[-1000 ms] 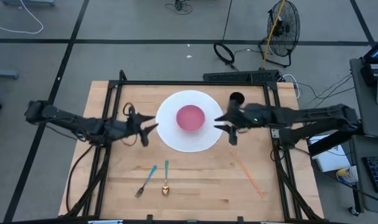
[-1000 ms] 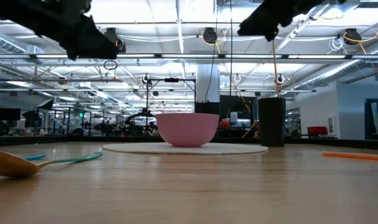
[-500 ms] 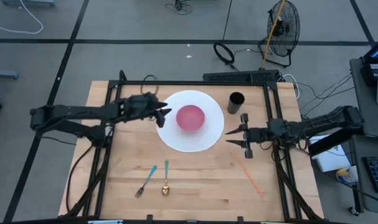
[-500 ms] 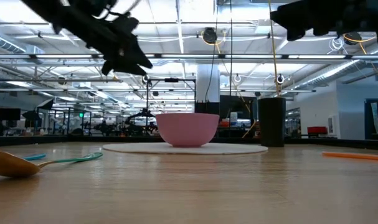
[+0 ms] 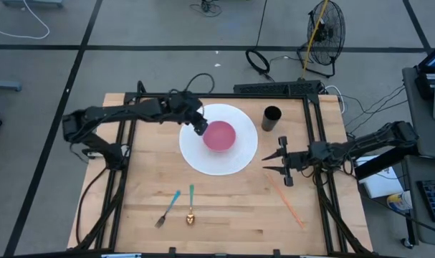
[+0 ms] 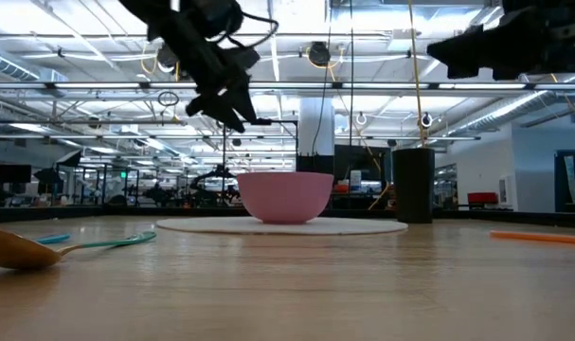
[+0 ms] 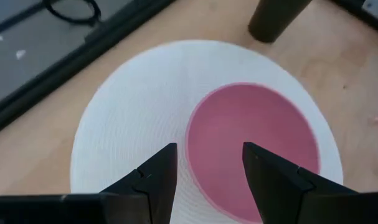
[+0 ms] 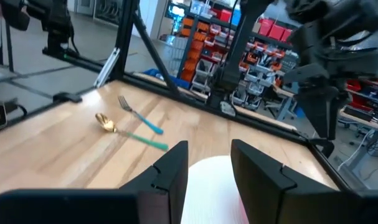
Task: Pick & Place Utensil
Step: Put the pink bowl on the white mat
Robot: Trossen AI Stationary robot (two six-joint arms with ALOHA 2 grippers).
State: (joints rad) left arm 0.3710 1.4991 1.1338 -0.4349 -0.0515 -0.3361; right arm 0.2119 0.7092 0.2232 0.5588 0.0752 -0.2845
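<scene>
Left gripper [image 5: 201, 129] over pink bowl's [image 5: 219, 135] rim on white plate [image 5: 196, 154], jaws part open, empty. Right gripper [image 5: 274, 162] beside plate, jaws apart, empty. Spoon [image 5: 191, 206] and fork [image 5: 168, 208] near table's [image 5: 231, 215] front edge.

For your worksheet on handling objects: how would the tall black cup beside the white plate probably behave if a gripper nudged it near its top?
The black cup stands upright, taller than wide, so a push near its rim would probably tip it. Once down, its round body would likely roll over the wooden table. It looks stiff; its weight cannot be judged.
</scene>
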